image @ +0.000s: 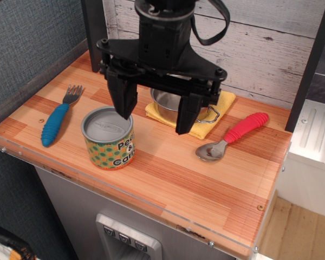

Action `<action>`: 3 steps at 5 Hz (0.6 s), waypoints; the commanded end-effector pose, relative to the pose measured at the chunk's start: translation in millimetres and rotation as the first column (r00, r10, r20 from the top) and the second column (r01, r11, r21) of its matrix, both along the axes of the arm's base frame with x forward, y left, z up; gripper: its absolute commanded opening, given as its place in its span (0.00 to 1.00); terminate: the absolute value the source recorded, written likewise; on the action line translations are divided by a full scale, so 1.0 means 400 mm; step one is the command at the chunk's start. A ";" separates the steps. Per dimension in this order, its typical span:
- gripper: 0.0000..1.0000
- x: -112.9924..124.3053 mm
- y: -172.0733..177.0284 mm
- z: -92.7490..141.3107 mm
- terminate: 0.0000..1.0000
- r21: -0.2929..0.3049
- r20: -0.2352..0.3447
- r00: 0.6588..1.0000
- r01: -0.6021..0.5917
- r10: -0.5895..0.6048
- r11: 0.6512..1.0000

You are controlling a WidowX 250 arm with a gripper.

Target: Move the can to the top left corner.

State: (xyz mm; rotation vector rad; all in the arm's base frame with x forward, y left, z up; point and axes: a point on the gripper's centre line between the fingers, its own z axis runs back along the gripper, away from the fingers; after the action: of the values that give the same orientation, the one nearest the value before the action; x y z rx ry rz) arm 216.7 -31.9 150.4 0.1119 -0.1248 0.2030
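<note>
Wood in light and reddish stripes makes up my worktop (168, 179), with a clear strip along its front edge and small screws at the corners. Behind it runs a wall (260, 49) of grey whitewashed planks, and a dark post (93, 24) stands where that wall meets the far left corner (92, 59) of the worktop. Blue-grey fabric panelling closes the left side; a white unit and pale floorboards show at the right.

On the worktop lie a fork (59, 116) with a ribbed blue handle and metal tines, a spoon (233, 136) with a ribbed red handle and a dull metal bowl, and a yellow cloth (206, 129) carrying a shiny steel pot (168, 100) with a wire handle.

The can (108, 138) is a short cylinder with a plain grey lid, its label dotted green and orange around a white patch of lettering. It stands upright near the front left, between fork and cloth.

My hand (154, 116) is black, angular plastic, its two fingers spread wide apart and pointing down. The finger on the left hangs in front of the rear rim of the can's lid, well above it; the finger on the right hangs in front of the pot. The can sits to the left of the gap, not between the fingers.
</note>
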 end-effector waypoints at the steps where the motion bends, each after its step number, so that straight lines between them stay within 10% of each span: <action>1: 1.00 0.000 0.000 0.000 0.00 0.000 0.000 1.000 0.000 0.000 1.000; 3: 1.00 0.000 0.012 -0.087 0.00 -0.066 -0.071 0.963 -0.263 0.258 0.963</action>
State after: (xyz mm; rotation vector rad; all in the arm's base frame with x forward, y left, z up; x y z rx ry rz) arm 214.1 -26.9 110.3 0.0690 -0.0176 0.4666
